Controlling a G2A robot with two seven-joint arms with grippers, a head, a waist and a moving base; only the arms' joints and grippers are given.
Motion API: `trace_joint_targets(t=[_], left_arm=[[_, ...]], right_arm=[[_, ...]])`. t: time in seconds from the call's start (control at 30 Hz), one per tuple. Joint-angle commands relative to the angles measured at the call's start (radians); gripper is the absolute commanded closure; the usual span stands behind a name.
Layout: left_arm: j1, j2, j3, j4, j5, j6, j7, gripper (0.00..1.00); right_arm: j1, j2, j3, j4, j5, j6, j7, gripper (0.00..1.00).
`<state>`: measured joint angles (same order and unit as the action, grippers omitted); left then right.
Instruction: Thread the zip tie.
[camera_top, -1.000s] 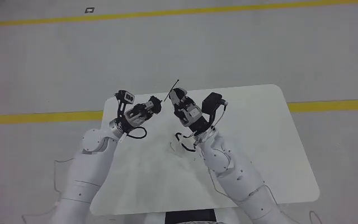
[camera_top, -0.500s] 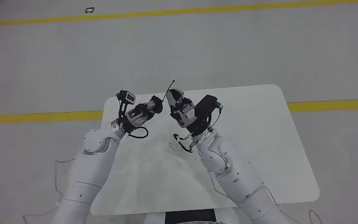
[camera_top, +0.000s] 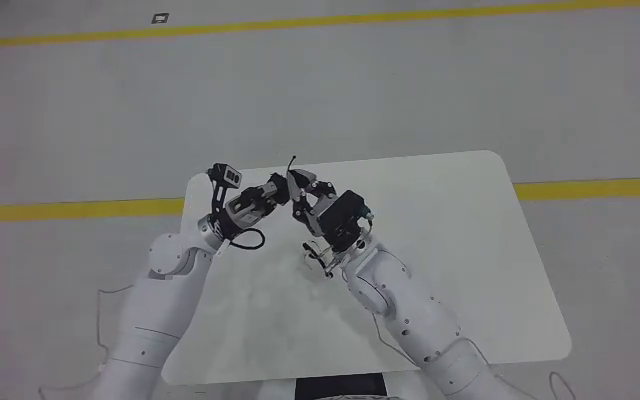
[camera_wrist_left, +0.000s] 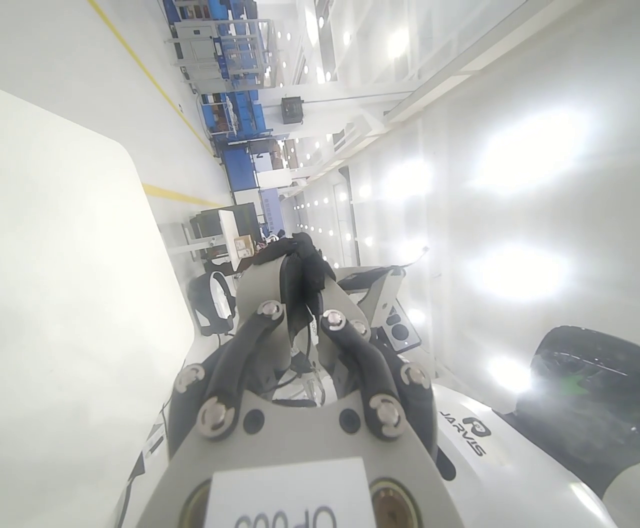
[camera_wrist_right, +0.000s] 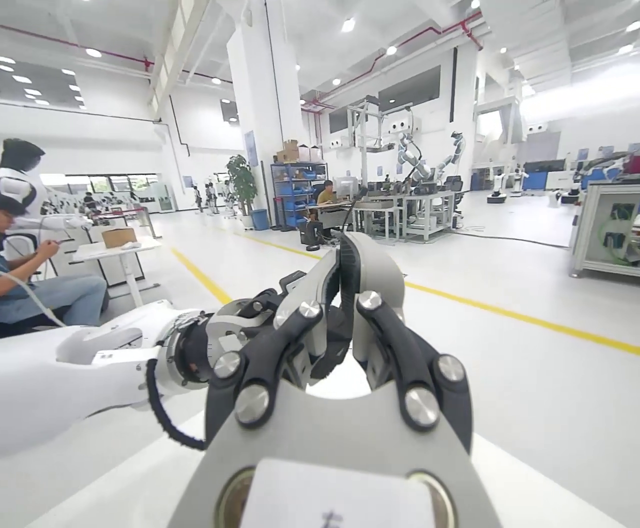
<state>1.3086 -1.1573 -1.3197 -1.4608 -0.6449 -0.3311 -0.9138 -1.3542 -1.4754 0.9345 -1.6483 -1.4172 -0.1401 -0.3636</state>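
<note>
Zip tie (camera_top: 293, 166), tip away from robot, clamped in right hand (camera_wrist_right: 341, 260); left hand (camera_wrist_left: 300, 260) closed.

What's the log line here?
left gripper: shut on zip tie | right gripper: shut on zip tie | grippers close together above table

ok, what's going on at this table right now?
Both arms are working one black zip tie, held up off the white table near its far edge. The left arm and the right arm have their jaws nearly tip to tip, each shut on the tie. A thin tail sticks up past the right jaws. Whether the tail has entered the head is too small to tell.
</note>
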Motion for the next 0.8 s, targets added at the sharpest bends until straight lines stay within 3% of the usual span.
trace_joint_targets(t=[0.0,0.37,0.53,0.77], left_arm=[[0.004,0.001,0.000,-0.003,0.001,-0.001,0.001,1.00],[0.016,0.005,-0.001,-0.016,0.006,-0.006,0.006,1.00],[0.016,0.005,-0.001,-0.016,0.006,-0.006,0.006,1.00],[0.016,0.005,-0.001,-0.016,0.006,-0.006,0.006,1.00]], right_arm=[[-0.001,0.001,0.001,0.002,-0.017,0.009,-0.004,1.00],[-0.001,0.002,0.004,0.001,-0.034,0.019,-0.026,1.00],[-0.004,0.006,0.001,-0.010,-0.118,0.045,-0.003,1.00],[-0.008,0.008,-0.002,-0.005,-0.153,0.065,0.001,1.00]])
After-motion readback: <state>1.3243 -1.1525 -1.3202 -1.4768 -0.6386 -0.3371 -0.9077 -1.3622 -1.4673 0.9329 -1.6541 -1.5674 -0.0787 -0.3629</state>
